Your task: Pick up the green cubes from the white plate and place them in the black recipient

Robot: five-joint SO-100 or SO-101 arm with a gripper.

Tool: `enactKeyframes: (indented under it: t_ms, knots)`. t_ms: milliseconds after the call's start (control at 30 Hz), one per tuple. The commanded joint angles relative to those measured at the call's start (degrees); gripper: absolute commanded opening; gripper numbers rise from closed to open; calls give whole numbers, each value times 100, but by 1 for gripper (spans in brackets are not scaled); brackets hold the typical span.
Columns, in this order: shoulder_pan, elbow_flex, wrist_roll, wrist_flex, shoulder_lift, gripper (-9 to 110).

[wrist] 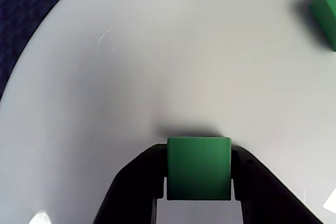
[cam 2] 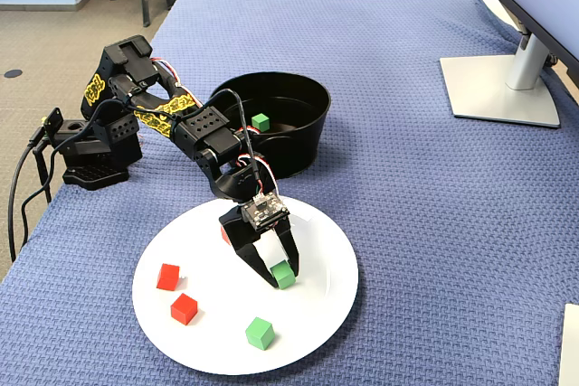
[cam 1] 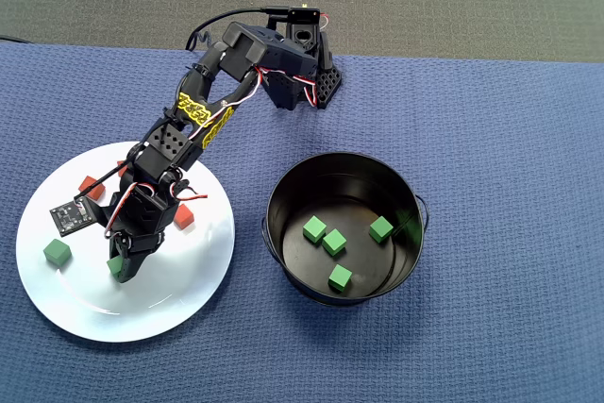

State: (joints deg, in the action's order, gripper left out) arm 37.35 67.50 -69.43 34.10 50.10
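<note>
My gripper [wrist: 199, 149] is shut on a green cube [wrist: 198, 167], one black finger against each side, low over the white plate [wrist: 157, 77]. In the overhead view the gripper [cam 1: 118, 266] and that cube [cam 1: 114, 264] are near the plate's [cam 1: 160, 299] centre. A second green cube [cam 1: 57, 252] lies free on the plate, also in the fixed view [cam 2: 260, 333] and the wrist view [wrist: 325, 14]. The black pot [cam 1: 283, 176] stands right of the plate and holds several green cubes [cam 1: 334, 242].
Red cubes [cam 2: 167, 276] [cam 2: 184, 307] lie on the plate, a third [cam 2: 224, 234] is half hidden behind the gripper. The arm's base [cam 2: 90, 155] stands at the table's edge. A monitor stand [cam 2: 502, 88] is at the far right.
</note>
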Motion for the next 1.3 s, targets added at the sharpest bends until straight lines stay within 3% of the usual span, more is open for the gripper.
enactKeyframes:
  t_ms: [0, 133, 567, 800, 1033, 1267]
  knots:
    - [114, 246, 352, -79, 976, 0]
    - [167, 835, 1213, 123, 2180, 0]
    - [-229, 1195, 3885, 2479, 5511, 0]
    - [-1846, 1960, 5229, 3006, 6609, 0]
    - [-4061, 3647, 6354, 2443, 7022, 0]
    - [-5062, 4175, 6627, 1942, 6917, 0]
